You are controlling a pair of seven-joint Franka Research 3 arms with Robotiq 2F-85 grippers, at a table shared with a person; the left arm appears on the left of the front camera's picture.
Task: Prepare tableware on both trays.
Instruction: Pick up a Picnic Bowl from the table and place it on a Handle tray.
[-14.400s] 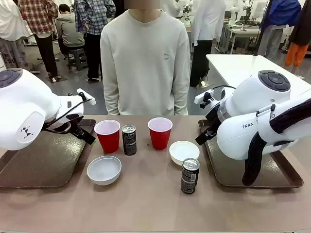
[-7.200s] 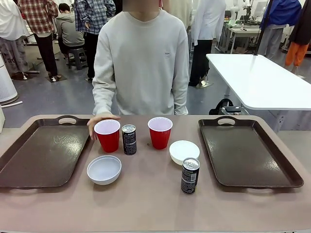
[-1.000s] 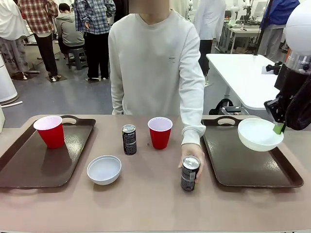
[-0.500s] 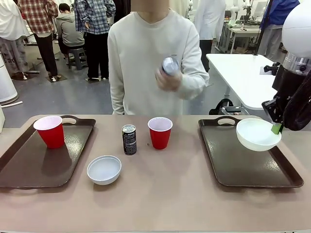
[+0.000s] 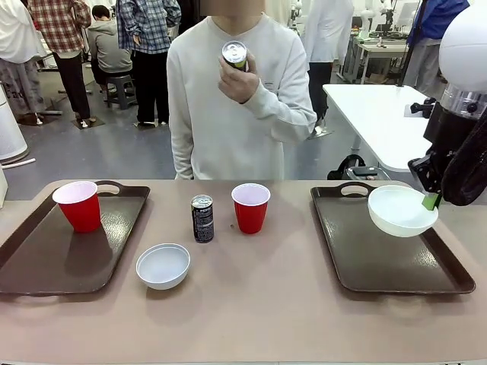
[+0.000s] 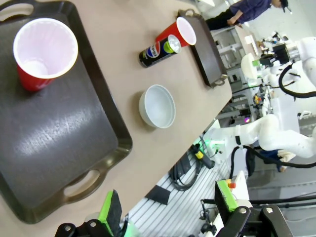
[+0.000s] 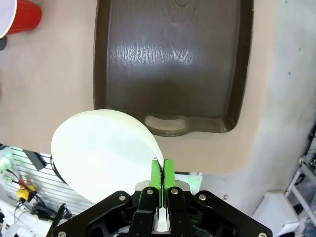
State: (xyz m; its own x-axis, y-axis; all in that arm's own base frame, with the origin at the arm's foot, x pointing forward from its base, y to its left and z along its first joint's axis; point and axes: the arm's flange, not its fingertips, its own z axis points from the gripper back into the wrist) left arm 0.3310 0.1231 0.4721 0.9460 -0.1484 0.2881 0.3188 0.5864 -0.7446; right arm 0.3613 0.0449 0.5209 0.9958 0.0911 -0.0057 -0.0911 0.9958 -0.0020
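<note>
Brown table (image 5: 243,319), busy lab behind. Nearest: one white bowl (image 5: 163,265) on the bare tabletop, between the trays. Left tray (image 5: 46,266) carries a red cup (image 5: 77,205). The left gripper (image 6: 168,207) looks down on it from above, jaws wide apart, empty. Mid-table: black can (image 5: 202,218) and second red cup (image 5: 250,207), near each other, not touching. Right tray (image 5: 380,258) is bare. Above it and clear of it, the right gripper (image 5: 431,201) is pinched tight on the rim of the second bowl (image 5: 399,211), which hangs tilted. Far side: the person's hand (image 5: 242,80) holds the other can (image 5: 234,53) at chest height.

Risks: with a rim-only pinch the bowl may swing or slip. Let go from this height and tilt, it could bounce, strike the raised rim and roll out. If the hand brings its can to the right tray, it may meet the arm.

Writing: the table can shows a round red-and-blue mark; its lettering is too small to read.
</note>
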